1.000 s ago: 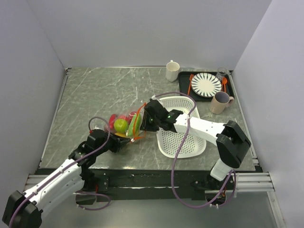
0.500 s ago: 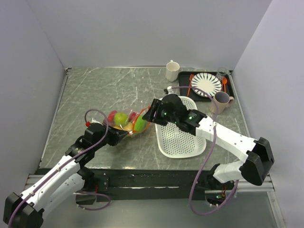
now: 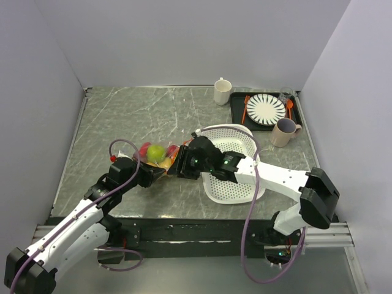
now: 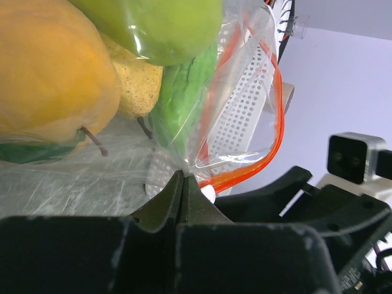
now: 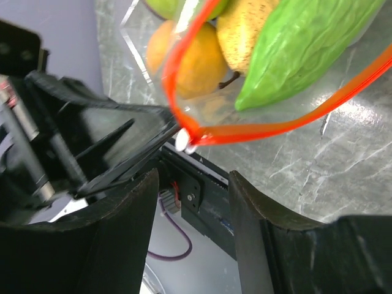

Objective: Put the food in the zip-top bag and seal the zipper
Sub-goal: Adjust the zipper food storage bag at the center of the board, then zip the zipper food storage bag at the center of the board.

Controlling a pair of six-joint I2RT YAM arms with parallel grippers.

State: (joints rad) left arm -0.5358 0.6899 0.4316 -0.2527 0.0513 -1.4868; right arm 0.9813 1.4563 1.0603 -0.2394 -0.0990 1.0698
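Observation:
The zip-top bag (image 3: 160, 160) lies between both grippers, holding the food: a green ball (image 3: 155, 153), a red one (image 3: 144, 150), an orange fruit (image 4: 49, 79), a yellow one (image 4: 138, 82) and a green cucumber (image 5: 306, 43). Its mouth gapes, and the orange-red zipper (image 5: 275, 125) loops open. My left gripper (image 4: 182, 177) is shut on the bag's clear corner next to the white slider (image 4: 208, 193). My right gripper (image 5: 193, 184) is open, its fingers astride the gap just below the slider (image 5: 184, 141), not touching it. In the top view it (image 3: 179, 166) sits at the bag's near right end.
The white perforated basket (image 3: 236, 180) lies right of the bag, under my right arm. At the back right are a black tray (image 3: 237, 110) with a striped plate (image 3: 266, 109) and orange cutlery, a white mug (image 3: 222, 92) and a pink mug (image 3: 283, 131).
My right gripper has risen and moved a little left at the bag's slider end, close to my left gripper. The left gripper keeps its hold on the bag.

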